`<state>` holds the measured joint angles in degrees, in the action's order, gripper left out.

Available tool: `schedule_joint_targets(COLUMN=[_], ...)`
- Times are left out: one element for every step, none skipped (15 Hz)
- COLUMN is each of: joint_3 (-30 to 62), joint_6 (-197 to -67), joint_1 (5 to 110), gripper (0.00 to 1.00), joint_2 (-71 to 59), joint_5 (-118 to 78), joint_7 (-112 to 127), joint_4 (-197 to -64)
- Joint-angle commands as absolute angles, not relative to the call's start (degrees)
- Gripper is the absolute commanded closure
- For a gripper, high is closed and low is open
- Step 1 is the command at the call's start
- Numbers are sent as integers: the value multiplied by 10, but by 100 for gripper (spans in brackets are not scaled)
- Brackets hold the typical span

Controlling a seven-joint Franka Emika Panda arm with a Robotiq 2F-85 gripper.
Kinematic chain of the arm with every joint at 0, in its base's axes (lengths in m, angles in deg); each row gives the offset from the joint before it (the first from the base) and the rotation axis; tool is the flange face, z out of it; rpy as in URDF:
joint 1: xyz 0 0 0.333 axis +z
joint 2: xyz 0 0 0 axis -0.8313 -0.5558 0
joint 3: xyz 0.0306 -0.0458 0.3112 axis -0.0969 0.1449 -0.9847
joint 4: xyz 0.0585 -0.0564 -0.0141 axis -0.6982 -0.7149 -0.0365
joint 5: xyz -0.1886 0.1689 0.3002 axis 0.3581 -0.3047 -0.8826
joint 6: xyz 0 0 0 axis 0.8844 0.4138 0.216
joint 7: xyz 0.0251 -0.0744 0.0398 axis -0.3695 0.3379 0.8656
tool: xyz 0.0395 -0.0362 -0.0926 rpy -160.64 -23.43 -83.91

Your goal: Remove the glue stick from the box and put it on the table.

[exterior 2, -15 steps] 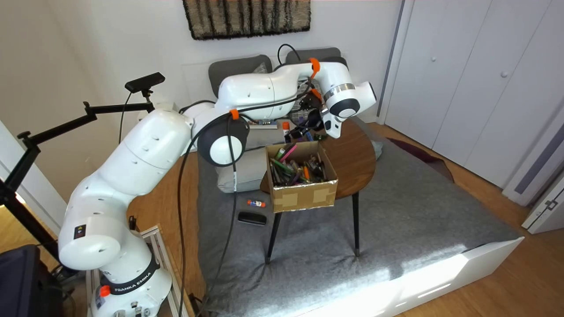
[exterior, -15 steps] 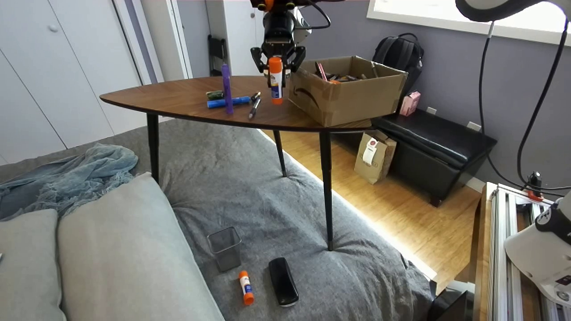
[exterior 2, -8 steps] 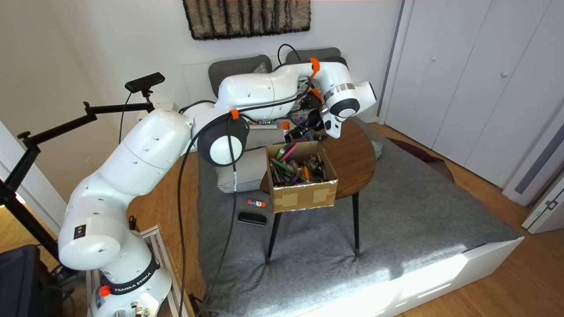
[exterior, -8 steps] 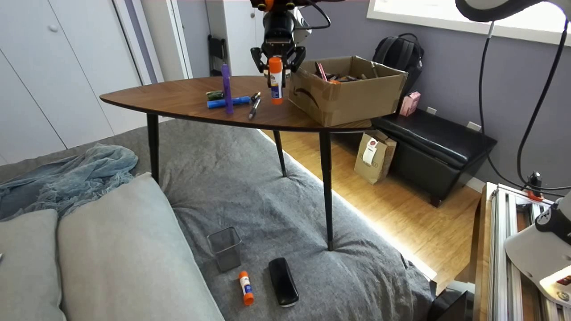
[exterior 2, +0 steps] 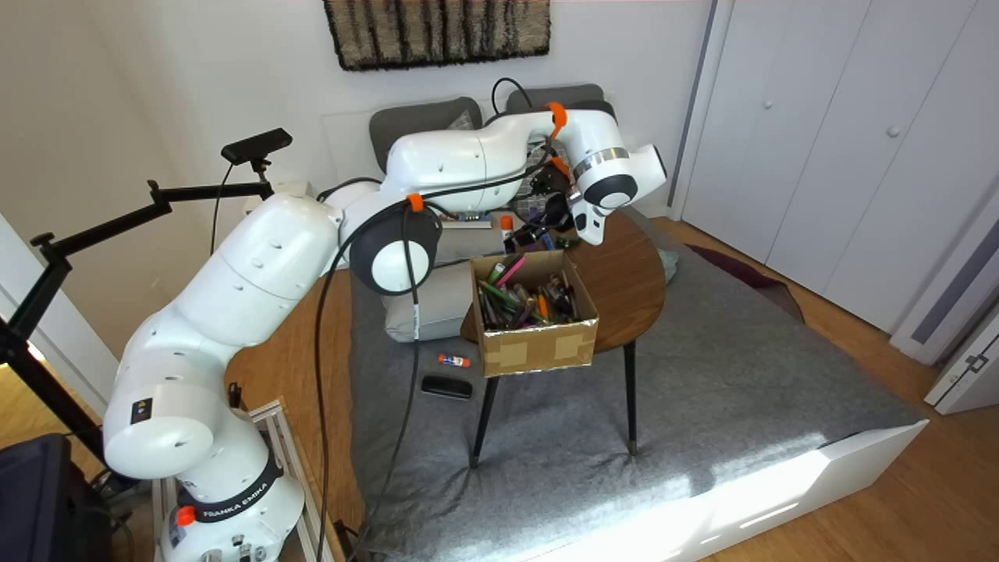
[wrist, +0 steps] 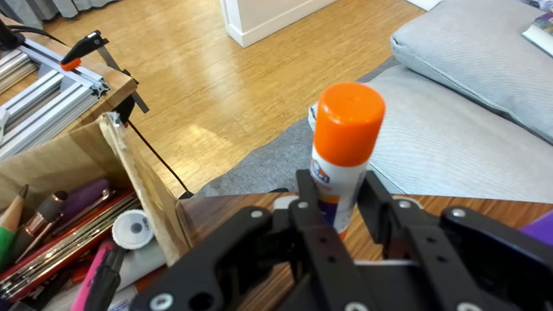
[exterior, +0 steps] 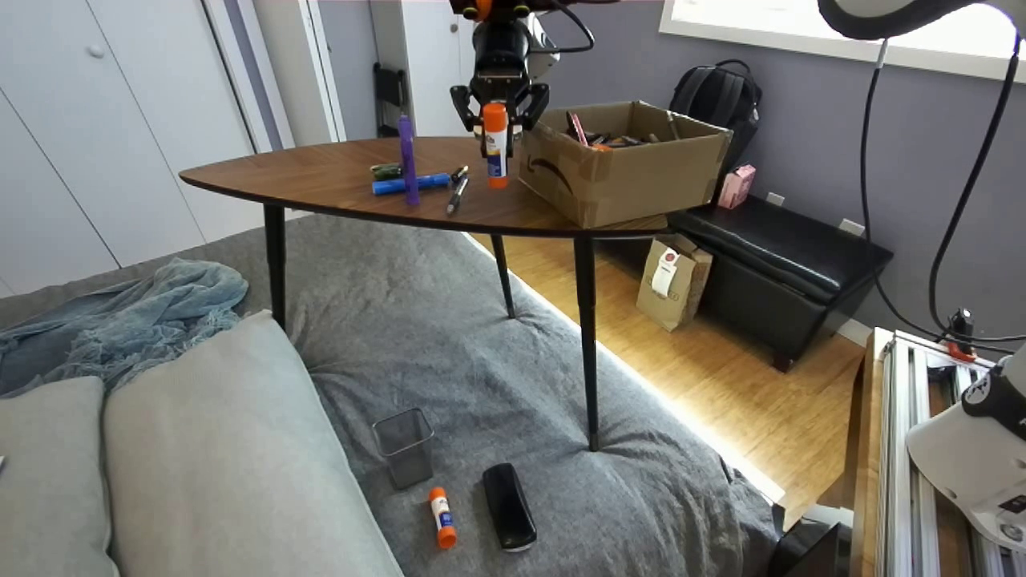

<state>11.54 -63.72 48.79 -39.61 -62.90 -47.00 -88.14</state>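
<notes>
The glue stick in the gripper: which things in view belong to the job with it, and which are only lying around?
For the job:
held glue stick
gripper
box
table

Only lying around:
second glue stick on the grey cover
mesh cup
black case
blue marker
upright purple marker

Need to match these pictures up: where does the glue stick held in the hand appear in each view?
In an exterior view: the glue stick is high, just left of middle; the box to its right.
In an exterior view: the glue stick is just above the middle; the box below it.
Wrist view: the glue stick is right of middle; the box at lower left.
Shared landmark: the box.
</notes>
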Motion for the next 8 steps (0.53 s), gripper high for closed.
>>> schedule_joint_targets(joint_3=[115, 115, 115, 116, 111, 110, 110, 109], joint_6=[-637, -637, -637, -639, -634, -635, -635, -634], joint_1=[488, 488, 488, 488, 483, 483, 482, 482], gripper=[70, 70, 70, 92, 92, 92, 92, 92], joint_2=[-396, -396, -396, -400, -408, -411, -415, -419], joint_5=[-629, -629, -629, -629, -630, -631, -630, -629], joint_7=[-470, -470, -470, -469, -466, -462, -457, -449], joint_4=[-881, -881, -881, -878, -870, -868, -866, -863])
